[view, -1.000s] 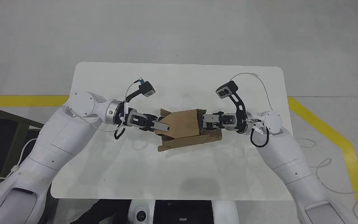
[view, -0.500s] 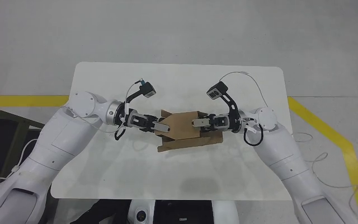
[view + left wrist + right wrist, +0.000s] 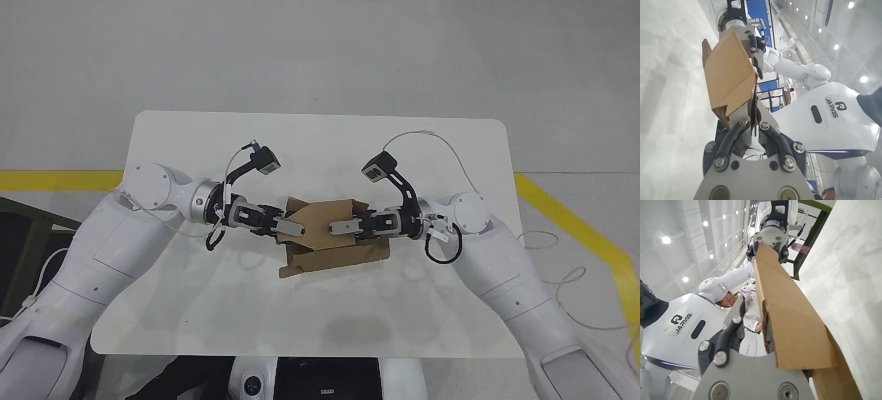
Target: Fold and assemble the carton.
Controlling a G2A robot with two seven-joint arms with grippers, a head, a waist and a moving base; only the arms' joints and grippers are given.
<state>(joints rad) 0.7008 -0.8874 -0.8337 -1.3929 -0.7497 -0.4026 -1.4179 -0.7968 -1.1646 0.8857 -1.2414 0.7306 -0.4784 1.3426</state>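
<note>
Left fingers [image 3: 739,114] clamped on carton [image 3: 727,75] flap | right fingers [image 3: 739,308] parted, straddling carton edge

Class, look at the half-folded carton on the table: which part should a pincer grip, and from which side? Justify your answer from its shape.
Grip a thin end flap of the carton edge-on, coming in level from that end. The panels look too broad to span, but a flap's edge slips between the fingers, as it does at the left pincer. That is probably the safest hold.
</note>
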